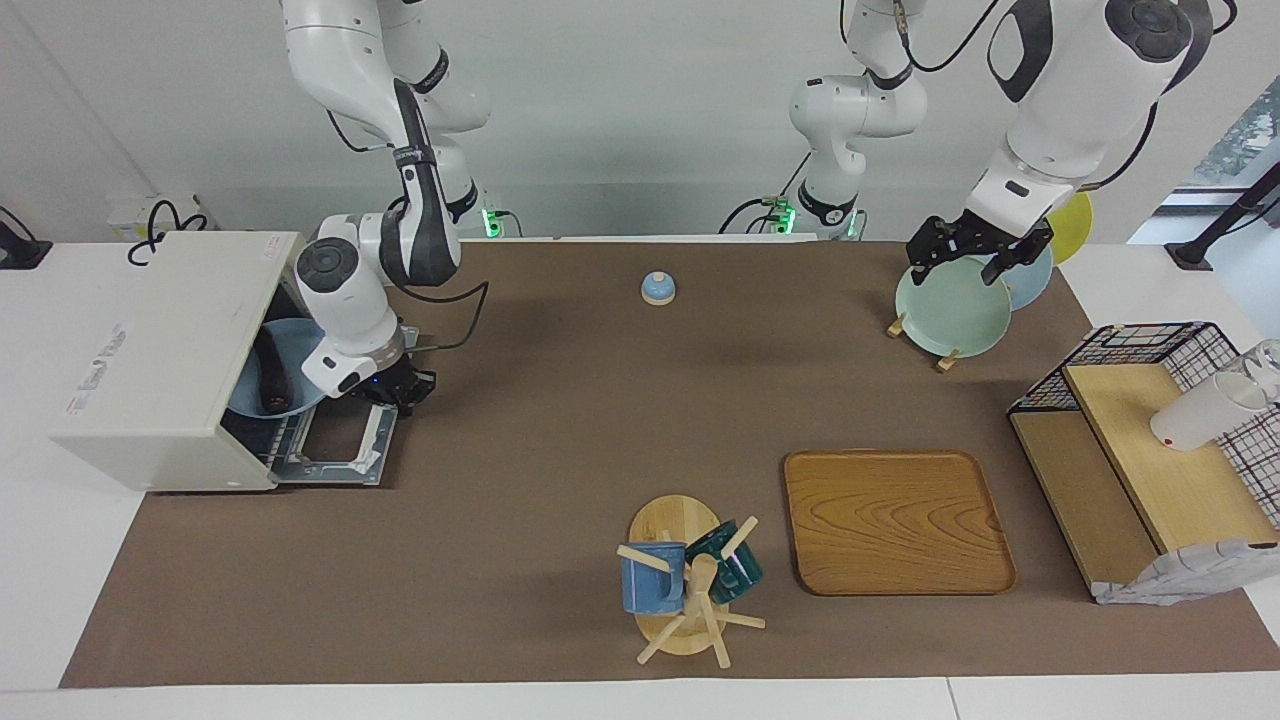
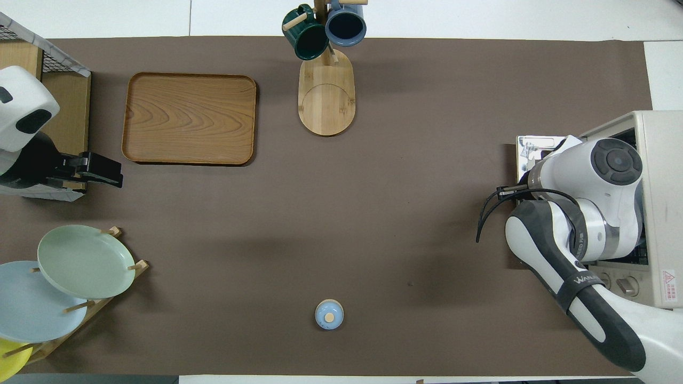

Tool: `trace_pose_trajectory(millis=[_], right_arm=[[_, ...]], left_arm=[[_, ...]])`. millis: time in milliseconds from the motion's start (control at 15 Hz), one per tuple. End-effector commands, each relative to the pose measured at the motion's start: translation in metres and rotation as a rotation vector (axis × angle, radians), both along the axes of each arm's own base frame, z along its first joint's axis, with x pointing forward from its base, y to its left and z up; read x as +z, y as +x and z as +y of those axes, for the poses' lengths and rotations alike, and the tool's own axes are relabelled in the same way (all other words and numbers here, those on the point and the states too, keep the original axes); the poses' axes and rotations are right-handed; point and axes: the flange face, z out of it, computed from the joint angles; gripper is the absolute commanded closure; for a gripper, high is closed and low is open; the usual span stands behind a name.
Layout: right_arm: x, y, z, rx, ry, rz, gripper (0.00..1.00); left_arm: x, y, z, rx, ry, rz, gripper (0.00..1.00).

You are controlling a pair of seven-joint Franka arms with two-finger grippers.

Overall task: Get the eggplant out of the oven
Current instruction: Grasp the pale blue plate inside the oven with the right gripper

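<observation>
The off-white oven (image 1: 160,340) stands at the right arm's end of the table with its door (image 1: 335,462) folded down flat. Inside, the dark eggplant (image 1: 272,385) lies on a light blue plate (image 1: 240,402). My right gripper (image 1: 402,390) is low at the middle of the open door's outer edge, just outside the oven's mouth and beside the plate. In the overhead view the right arm covers the oven (image 2: 659,138) mouth, so the eggplant is hidden there. My left gripper (image 1: 975,252) waits open and empty high between the plate rack and the wire-and-wood shelf.
A small blue bell (image 1: 658,288) sits mid-table near the robots. A wooden tray (image 1: 895,520) and a mug tree (image 1: 690,585) with two mugs lie farther out. A plate rack (image 1: 955,310) and a wire-and-wood shelf (image 1: 1150,450) with a white cup (image 1: 1200,415) are at the left arm's end.
</observation>
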Motion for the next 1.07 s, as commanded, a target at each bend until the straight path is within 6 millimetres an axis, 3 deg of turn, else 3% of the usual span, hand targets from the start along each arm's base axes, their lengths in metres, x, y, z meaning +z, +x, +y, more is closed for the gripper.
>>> trace_pose_trajectory(millis=[0,200,267,333,467,533,600,733,867,1000], right_arm=[[0.011,0.009,-0.004,-0.035,0.024,-0.034,1.00],[0.019,0.011,0.021,-0.034,0.027,-0.022,1.00],[0.030,0.014,0.028,-0.057,0.025,-0.004,0.94],[0.044,0.017,0.032,-0.092,0.018,0.024,0.80],[0.082,0.021,0.022,-0.126,-0.004,0.056,0.65],[0.100,0.018,0.016,-0.126,-0.022,0.067,0.44],[0.113,0.013,0.008,-0.114,-0.066,0.075,0.10],[0.123,0.007,-0.019,-0.100,-0.135,0.082,0.10],[0.118,0.003,-0.049,-0.069,-0.127,0.095,0.10],[0.109,0.000,-0.059,-0.060,-0.121,0.070,0.13]], left_arm=[[0.001,-0.002,0.004,0.004,-0.012,-0.010,0.00],[0.001,-0.002,0.004,0.004,-0.012,-0.011,0.00],[0.001,-0.002,0.004,0.004,-0.014,-0.011,0.00],[0.001,-0.002,0.004,0.004,-0.012,-0.011,0.00],[0.001,-0.002,0.004,0.004,-0.012,-0.011,0.00],[0.001,-0.002,0.004,0.004,-0.012,-0.011,0.00],[0.001,-0.002,0.004,0.004,-0.012,-0.011,0.00],[0.001,-0.002,0.003,0.001,-0.012,-0.010,0.00],[0.001,-0.003,-0.003,-0.008,-0.012,-0.010,0.00],[0.001,-0.004,0.000,-0.003,-0.011,-0.002,0.00]])
